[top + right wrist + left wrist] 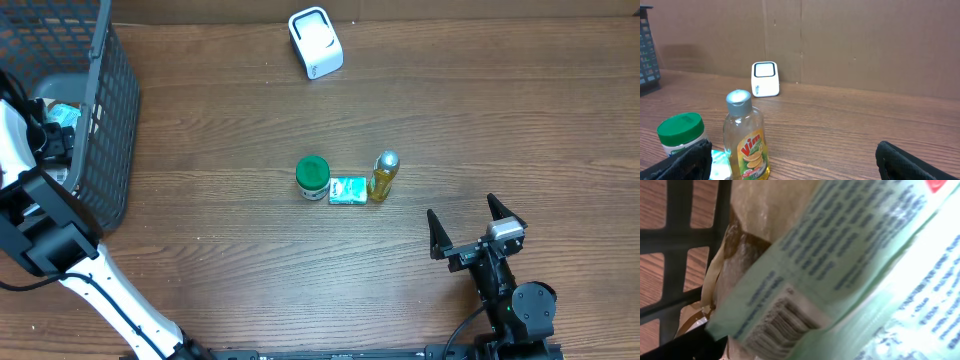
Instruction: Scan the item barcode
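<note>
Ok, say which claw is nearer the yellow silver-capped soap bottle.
Right. The right claw sits open near the bottle; the left claw is far off, in the black mesh basket.

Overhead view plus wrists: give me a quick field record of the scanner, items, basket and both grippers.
scanner: white boxy barcode scanner, far edge of wooden table, nothing near it
centre row: green-lidded jar, small pale green packet, yellow bottle with silver cap, side by side
basket: black mesh basket, left end
left gripper: inside basket, jaws wide, at pale green printed pouch, barcode showing; hold unclear
right gripper: open, empty, near the bottle
</note>
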You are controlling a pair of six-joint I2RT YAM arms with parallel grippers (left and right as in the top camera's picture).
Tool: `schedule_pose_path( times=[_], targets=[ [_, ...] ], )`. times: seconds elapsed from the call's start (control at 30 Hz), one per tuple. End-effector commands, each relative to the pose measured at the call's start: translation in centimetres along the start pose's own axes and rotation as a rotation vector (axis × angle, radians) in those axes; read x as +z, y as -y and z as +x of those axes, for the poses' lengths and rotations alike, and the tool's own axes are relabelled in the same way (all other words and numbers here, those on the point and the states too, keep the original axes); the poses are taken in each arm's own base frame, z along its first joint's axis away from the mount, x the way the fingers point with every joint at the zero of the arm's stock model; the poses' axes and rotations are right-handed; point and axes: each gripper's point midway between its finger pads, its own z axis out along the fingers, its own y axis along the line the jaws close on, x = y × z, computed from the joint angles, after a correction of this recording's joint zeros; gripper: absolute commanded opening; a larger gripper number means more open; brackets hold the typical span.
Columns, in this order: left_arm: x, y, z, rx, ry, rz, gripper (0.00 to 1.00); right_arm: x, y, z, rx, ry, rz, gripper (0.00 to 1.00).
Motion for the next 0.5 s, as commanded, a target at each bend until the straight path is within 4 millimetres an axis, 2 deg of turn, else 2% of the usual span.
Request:
schedule_pose_path(
  times=[0.0,0.07,0.13,0.23,0.37,0.47],
  targets=[
    [3.1,1.2,2.1,0.020,-0.085,0.036,0.97,0.0,0.0,0.3,-0.002,0.001,-0.003,1.00],
    [3.1,1.3,2.0,0.021,-0.083,0.036,0.88,0.0,0.0,0.3,-0.001,0.001,-0.003,1.00],
    [3.1,1.3,2.0,0.021,-0.083,0.036,0.86,0.0,0.0,0.3,-0.001,0.001,-0.003,1.00],
    [3.0,1.3,1.9,0.000,-0.080,0.033,1.00,0.0,0.0,0.2,-0.001,0.001,-0.003,1.00],
    [1.6,0.8,1.1,-0.003,-0.048,0.017,1.00,0.0,0.0,0.3,-0.001,0.001,-0.003,1.00],
    [-1.0,-0.1,-0.5,-0.021,0.016,0.000,1.00,0.0,0.0,0.3,-0.001,0.001,-0.003,1.00]
  ],
)
